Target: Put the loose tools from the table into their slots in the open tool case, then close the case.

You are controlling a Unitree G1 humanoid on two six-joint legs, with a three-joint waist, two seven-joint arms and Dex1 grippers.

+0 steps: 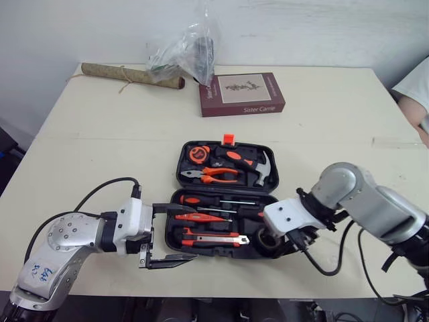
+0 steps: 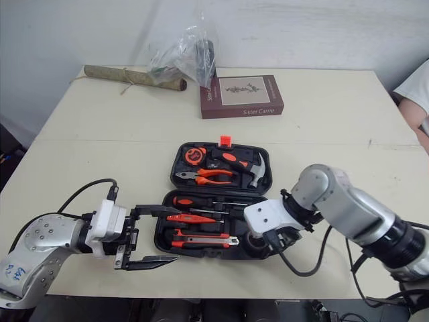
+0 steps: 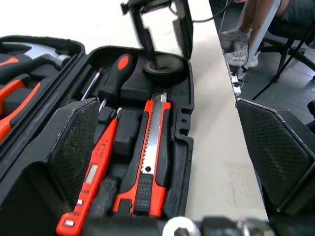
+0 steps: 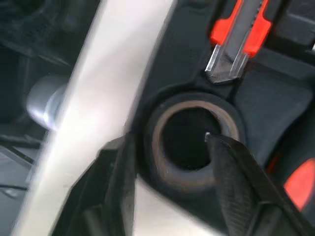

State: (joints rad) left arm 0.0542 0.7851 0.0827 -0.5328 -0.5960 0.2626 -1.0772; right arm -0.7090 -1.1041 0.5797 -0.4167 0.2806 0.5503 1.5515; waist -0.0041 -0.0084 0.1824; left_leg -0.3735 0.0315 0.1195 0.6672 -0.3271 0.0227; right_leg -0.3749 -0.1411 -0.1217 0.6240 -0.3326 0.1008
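Black tape roll [image 4: 182, 178] sits in its round slot at the tool case's [image 1: 248, 149] five o'clock corner. Right gripper [image 4: 163, 142] is spread astride the roll's wall and should lift straight out. Left gripper [image 1: 194, 233] waits at eight o'clock, spread and empty.

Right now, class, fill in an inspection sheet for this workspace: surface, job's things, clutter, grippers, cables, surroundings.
Surface: cream tabletop, case near its front edge.
Job's things: black plastic tool case open flat; orange-and-black tools in slots; black tape roll in its corner recess.
Clutter: maroon book, clear plastic bag, brown rolled tube at far edge.
Grippers: left gripper open, empty, at case's left end; right gripper open, one finger inside the tape roll.
Cables: black cable loops off left wrist; a second black cable hangs under right wrist.
Surroundings: white wall; person's white sleeve at right.
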